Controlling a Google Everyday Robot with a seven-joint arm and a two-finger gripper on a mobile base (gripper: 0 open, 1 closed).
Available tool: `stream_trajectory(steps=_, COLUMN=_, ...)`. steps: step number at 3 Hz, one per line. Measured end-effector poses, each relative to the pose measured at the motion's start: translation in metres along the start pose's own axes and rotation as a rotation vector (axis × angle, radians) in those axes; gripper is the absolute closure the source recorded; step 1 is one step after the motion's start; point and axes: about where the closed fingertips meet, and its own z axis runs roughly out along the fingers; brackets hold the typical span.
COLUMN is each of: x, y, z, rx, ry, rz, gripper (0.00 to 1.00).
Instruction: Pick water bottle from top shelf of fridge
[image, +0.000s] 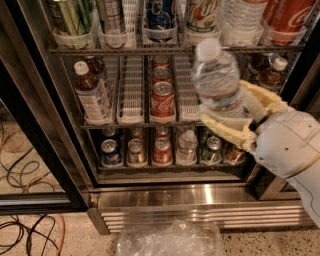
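Observation:
My gripper (239, 113), cream fingers on a white arm, is at the right in front of the open fridge (200, 199). It is shut on the water bottle (217, 80), a clear ribbed bottle with a white cap, held tilted in front of the middle rack, outside the shelves. One finger (225, 131) lies in front of the bottle and the other behind it. The top shelf (150, 49) runs along the top of the view with cans in white lane trays. Another clear bottle (241, 20) stands on it at the right.
A brown tea bottle (92, 92) stands at the left of the middle rack and Coke cans (162, 100) at its centre. Several cans fill the lower rack (162, 150). The black door frame (42, 125) is left. A crumpled plastic bag (170, 240) and cables (25, 230) lie on the floor.

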Motion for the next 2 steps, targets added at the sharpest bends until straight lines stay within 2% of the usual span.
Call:
stream_trajectory(steps=1, x=-0.0098, y=0.0221, z=0.0004, rx=-0.083, ry=-0.036, rz=0.000, gripper=1.00)
stream_trajectory(steps=2, x=-0.0098, y=0.0221, z=0.0004, rx=-0.083, ry=-0.036, rz=0.000, gripper=1.00)
